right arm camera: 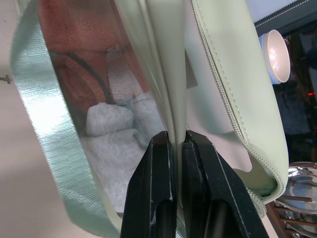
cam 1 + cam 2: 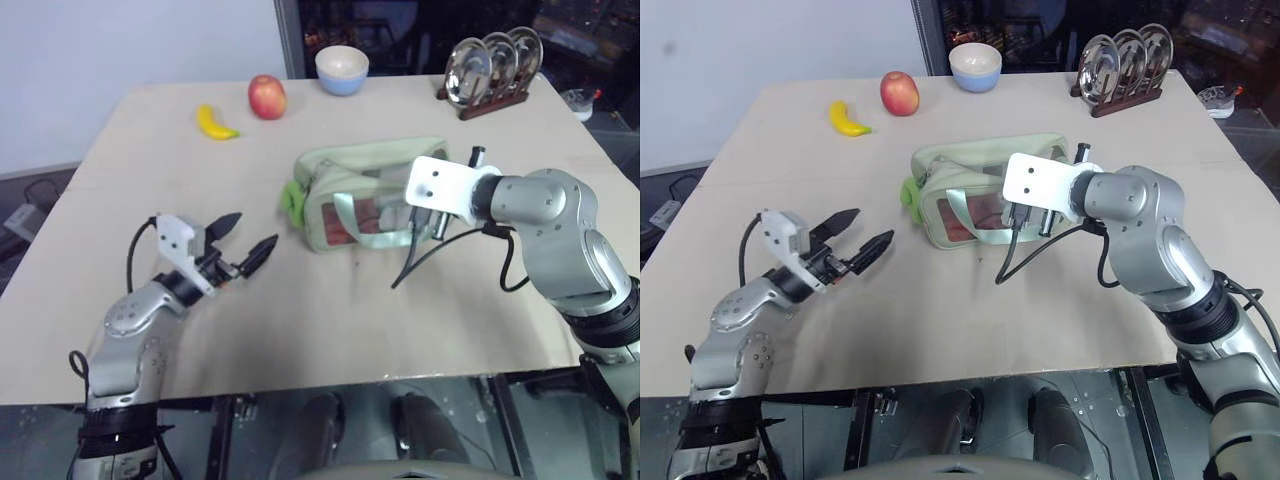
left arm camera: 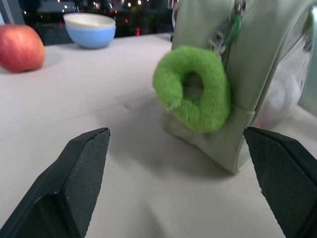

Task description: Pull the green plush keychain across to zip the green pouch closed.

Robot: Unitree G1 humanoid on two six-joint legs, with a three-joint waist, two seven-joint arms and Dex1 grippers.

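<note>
Fingers (image 1: 176, 144) on green pouch (image 2: 340, 165) (pinching)

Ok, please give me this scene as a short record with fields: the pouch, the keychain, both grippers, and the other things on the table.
pouch: pale green pouch near the table's middle, clear window facing the robot, something white inside
keychain: lime-green plush keychain hanging from the zipper at the pouch's left end
left gripper: left gripper open, aimed at the keychain, apart from it
right gripper: right gripper shut on the pouch's top edge
far side of table: banana, apple, blue bowl, rack of metal plates
</note>
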